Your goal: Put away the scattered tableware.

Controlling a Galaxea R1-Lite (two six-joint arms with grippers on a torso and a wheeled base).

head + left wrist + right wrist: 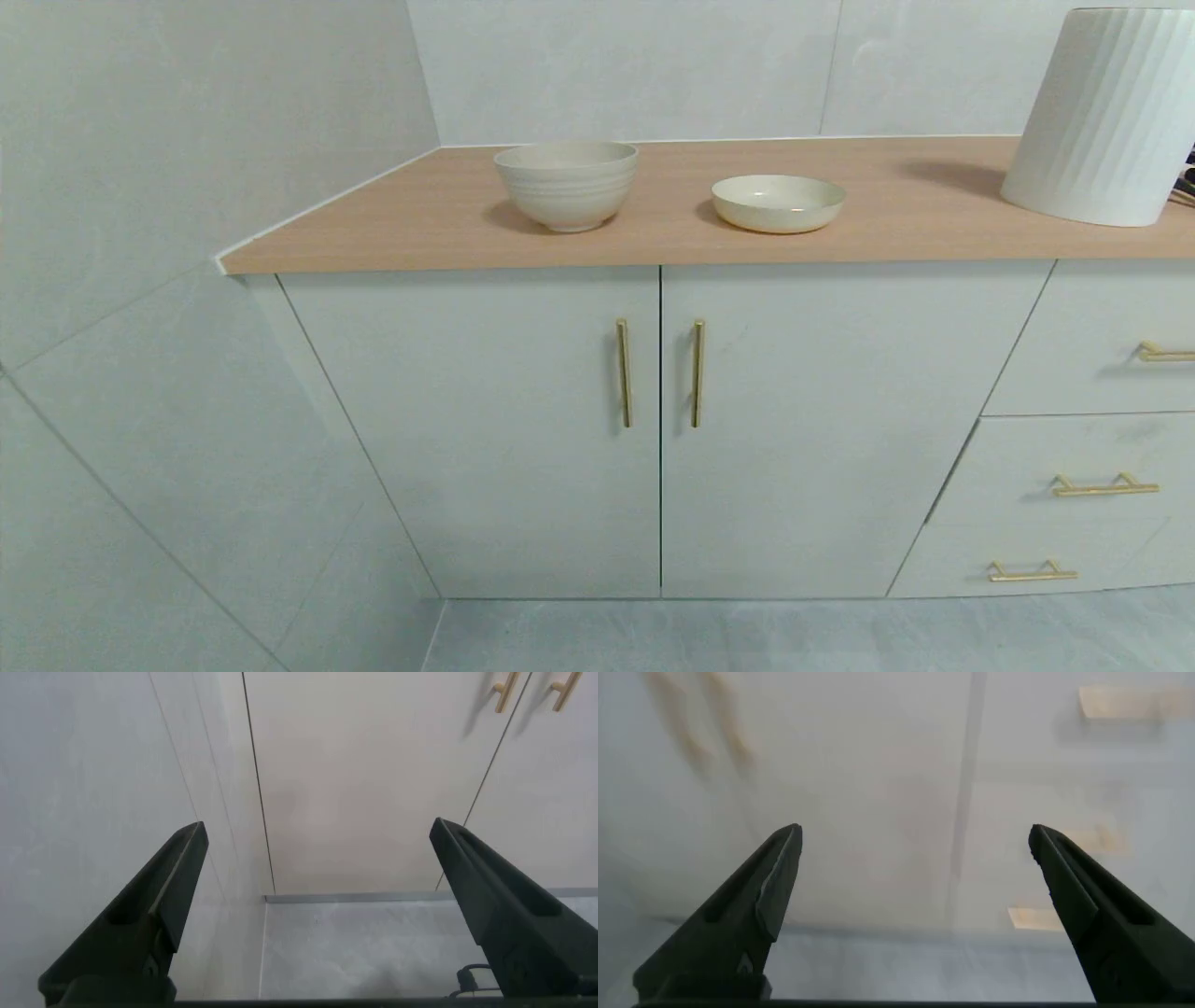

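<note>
The left hand [316,831] was open wide and held nothing. It hung in front of the cupboard, well above the floor [374,943]. The right hand [915,833] was open wide too, and empty. It faced the cupboard front. Neither hand touched anything.

Both cupboard doors [485,420] were shut. Two thin gold handles [624,373] stood side by side where the doors met. To the right were drawers [1074,457], also shut.

Up on the counter [392,219] sat the tableware. The deep bowl [566,184] was on the left and the shallow bowl [778,203] on the right, near each other but not touching. Both stood the right way up. Farther right stood a tall white ribbed thing [1102,117].

The job looked like it was only starting. I think a door had to open first, to make a place for the bowls. To do that well, a hand should close on just one gold handle, around its middle, and pull straight out. After that, a hand should take a bowl by its rim, lift it straight up and keep it level, away from the other bowl.
</note>
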